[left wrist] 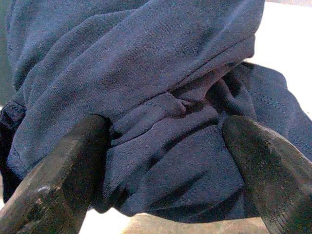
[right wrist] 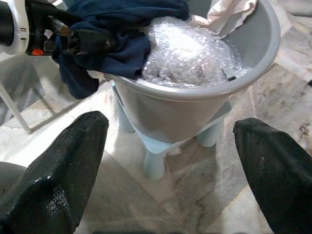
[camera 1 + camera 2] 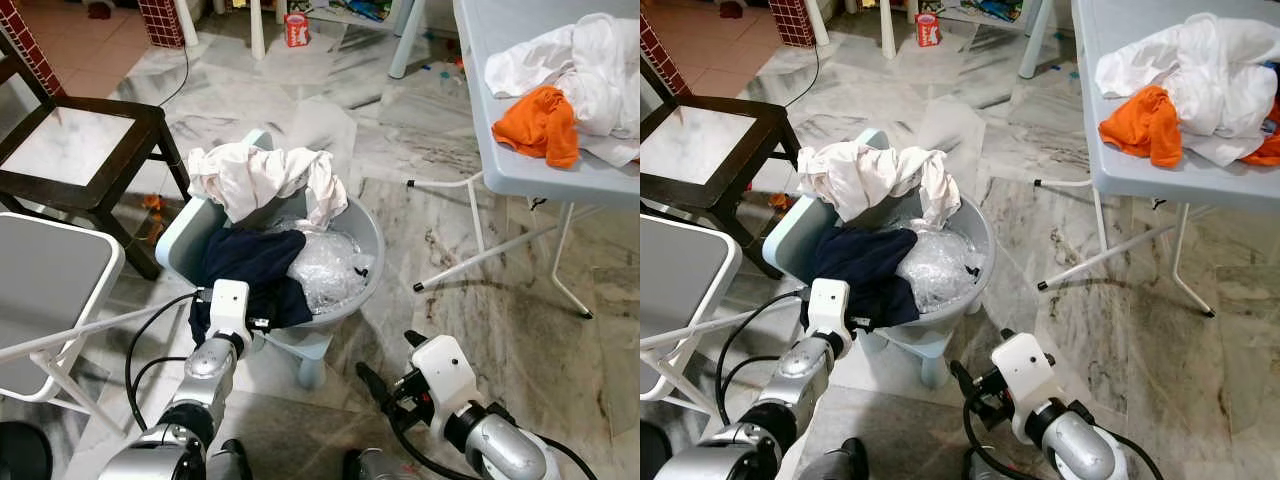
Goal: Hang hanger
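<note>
my left gripper (image 1: 161, 146), fingers spread, presses the crumpled navy cotton garment (image 3: 250, 265) at twelve o'clock; my open right gripper (image 2: 170, 161) idles farther off.

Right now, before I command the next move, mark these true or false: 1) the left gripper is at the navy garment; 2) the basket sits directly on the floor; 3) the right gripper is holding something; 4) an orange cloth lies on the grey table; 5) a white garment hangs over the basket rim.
1) True: the left gripper has its open fingers either side of a fold of the navy garment.
2) False: the grey basket stands on a pale blue stool.
3) False: the right gripper is open and empty.
4) True: orange cloth, grey table.
5) True: white garment.
</note>
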{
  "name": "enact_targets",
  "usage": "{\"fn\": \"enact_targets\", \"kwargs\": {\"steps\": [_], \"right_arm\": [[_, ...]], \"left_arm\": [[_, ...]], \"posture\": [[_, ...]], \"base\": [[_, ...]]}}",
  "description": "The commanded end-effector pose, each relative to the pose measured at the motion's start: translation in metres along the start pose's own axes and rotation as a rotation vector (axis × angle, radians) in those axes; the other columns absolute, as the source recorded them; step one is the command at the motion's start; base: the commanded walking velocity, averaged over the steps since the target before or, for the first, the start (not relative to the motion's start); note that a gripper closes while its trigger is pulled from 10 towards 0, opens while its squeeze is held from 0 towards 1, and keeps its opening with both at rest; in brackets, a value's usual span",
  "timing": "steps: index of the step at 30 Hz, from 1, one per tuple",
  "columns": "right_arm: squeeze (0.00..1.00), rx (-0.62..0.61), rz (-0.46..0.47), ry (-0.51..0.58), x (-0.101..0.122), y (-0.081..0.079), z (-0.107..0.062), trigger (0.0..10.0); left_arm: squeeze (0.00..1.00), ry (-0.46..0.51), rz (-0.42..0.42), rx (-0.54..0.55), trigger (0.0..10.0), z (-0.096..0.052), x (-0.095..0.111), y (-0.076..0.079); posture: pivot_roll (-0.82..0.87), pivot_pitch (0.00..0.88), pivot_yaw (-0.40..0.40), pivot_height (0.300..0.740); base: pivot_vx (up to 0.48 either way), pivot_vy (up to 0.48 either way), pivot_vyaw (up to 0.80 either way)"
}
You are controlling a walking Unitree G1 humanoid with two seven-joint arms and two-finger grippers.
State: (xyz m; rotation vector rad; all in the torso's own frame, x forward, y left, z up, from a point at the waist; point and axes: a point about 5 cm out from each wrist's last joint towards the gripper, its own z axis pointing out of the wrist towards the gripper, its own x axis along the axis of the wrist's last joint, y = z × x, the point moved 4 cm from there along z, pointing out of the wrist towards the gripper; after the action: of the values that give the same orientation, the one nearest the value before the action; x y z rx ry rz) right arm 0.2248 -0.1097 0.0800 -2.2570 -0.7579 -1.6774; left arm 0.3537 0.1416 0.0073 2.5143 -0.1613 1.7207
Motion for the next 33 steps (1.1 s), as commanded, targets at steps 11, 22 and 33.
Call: {"fn": "enact_targets", "kwargs": {"steps": [11,22,33], "right_arm": [[0.00,-0.002,0.000,-0.016,0.000,-0.002,-0.003,10.0],[0.00,-0.001,0.000,-0.015,0.001,-0.003,0.001,10.0],[0.00,-0.005,0.001,-0.014,0.001,-0.002,0.002,10.0]], "left_arm": [[0.00,-0.086,-0.005,-0.021,0.0,-0.004,-0.018,-0.001],[0.00,-0.064,-0.004,-0.025,0.0,-0.002,-0.012,-0.002],[0.00,-0.039,0.027,-0.002,0.0,-0.001,-0.006,-0.006]], "posture": [[-0.35,0.279,-0.026,0.740],[-0.34,0.271,-0.024,0.740],[-0.34,0.268,-0.022,0.740]], "base": [[0.000,0.000,0.00],[0.000,0.000,0.00],[0.000,0.000,0.00]]}}
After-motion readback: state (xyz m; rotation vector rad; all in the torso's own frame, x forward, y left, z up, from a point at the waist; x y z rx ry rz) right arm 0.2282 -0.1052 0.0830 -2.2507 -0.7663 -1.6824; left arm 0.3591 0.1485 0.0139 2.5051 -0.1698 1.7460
